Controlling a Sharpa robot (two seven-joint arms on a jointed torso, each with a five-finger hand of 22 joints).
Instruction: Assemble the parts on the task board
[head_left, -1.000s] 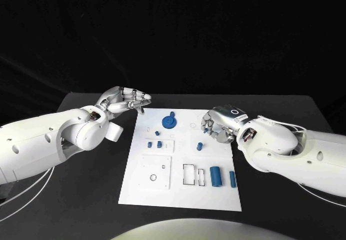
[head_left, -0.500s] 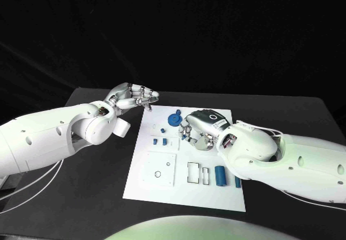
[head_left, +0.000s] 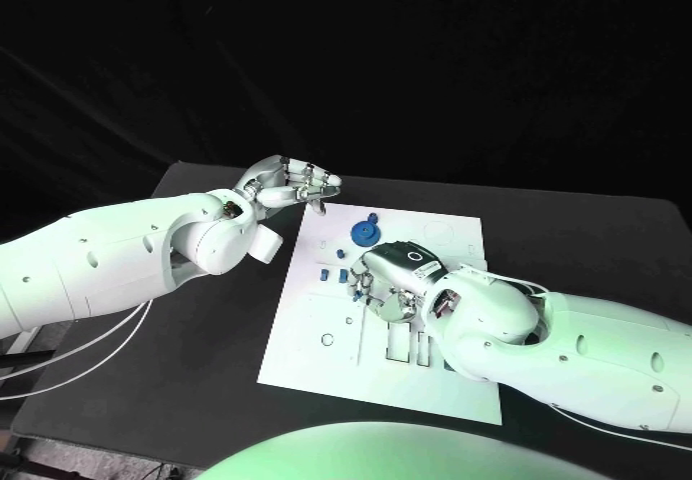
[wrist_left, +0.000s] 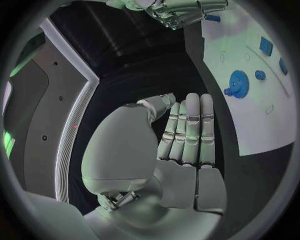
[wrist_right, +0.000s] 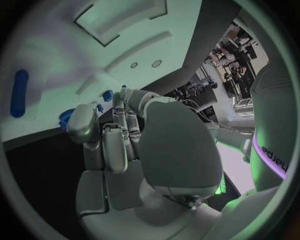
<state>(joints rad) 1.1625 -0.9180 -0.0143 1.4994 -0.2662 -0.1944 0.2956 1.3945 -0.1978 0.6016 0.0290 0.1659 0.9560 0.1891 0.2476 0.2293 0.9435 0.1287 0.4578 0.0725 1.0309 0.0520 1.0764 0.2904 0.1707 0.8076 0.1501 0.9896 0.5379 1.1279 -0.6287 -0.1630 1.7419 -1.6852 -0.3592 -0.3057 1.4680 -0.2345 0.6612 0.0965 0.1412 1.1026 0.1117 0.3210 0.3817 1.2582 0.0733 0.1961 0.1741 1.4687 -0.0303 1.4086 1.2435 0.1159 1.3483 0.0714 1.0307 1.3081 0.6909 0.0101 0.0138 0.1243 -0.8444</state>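
Flat on the task board (head_left: 447, 235), gear part (head_left: 366, 232), both robot hands curled, left holding nothing, right most likely a small blue part.

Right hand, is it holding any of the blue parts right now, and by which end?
Most likely a small one; by which end cannot be told. The right hand hangs, fingers curled down, over the small blue parts on the task board, and a small blue part shows at its fingertips. The left hand holds nothing.

Black table (head_left: 202, 330) w/ white task board (head_left: 346, 365) flat on it.
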